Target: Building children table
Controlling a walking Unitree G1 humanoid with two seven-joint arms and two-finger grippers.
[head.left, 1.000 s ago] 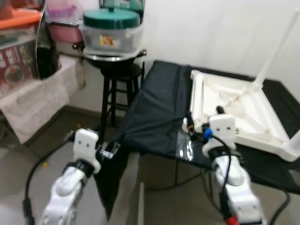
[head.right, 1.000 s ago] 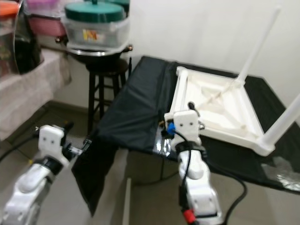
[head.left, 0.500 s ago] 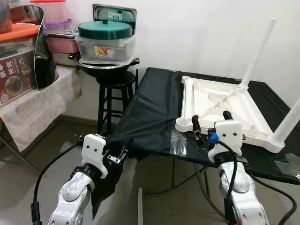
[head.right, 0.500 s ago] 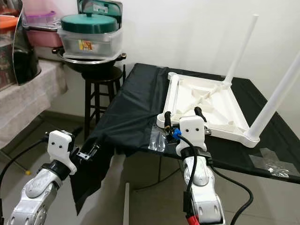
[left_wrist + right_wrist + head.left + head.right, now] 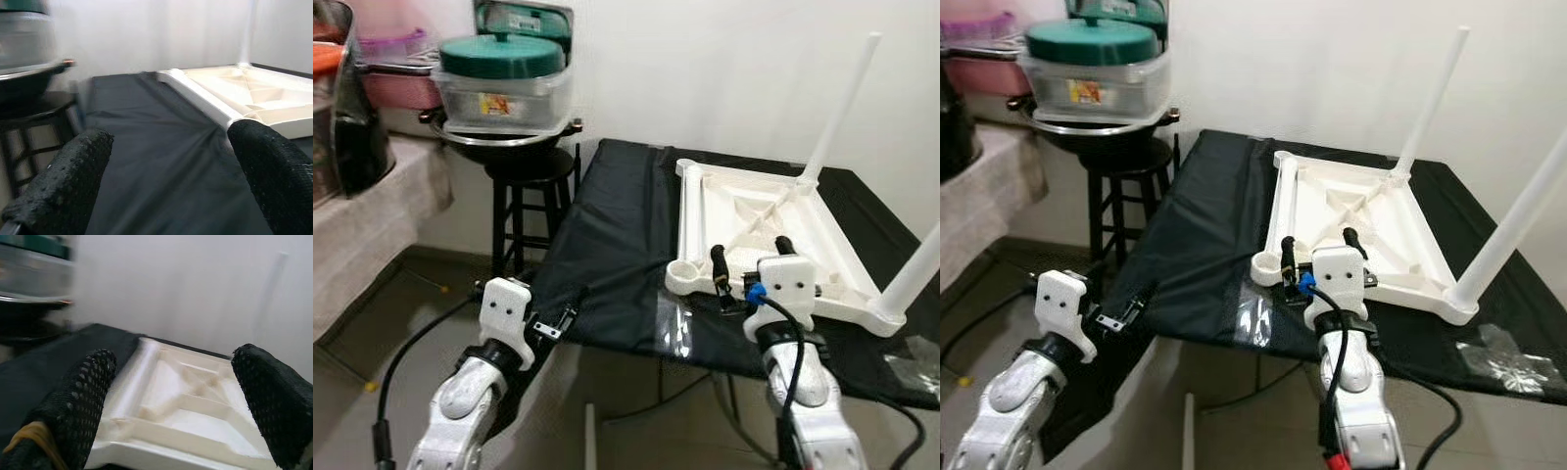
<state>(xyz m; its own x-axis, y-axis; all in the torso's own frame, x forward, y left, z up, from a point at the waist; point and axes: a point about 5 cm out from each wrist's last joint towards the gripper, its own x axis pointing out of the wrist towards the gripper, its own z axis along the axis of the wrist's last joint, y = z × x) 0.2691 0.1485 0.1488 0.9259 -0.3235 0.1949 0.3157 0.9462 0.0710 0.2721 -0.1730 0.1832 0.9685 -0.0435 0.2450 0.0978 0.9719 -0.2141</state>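
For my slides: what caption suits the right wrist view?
Open right pincer facing the upturned white tabletop on black cloth.

Home kitchen corner: stacked cookware (image 5: pixel 502 88).

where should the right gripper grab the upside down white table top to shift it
Probably the raised front rim of the white table top, beside the empty round leg socket. Come from the near edge, where the right gripper hovers, open: that rim stands up as a narrow wall the fingers can straddle, whereas the two fitted legs would lever it.
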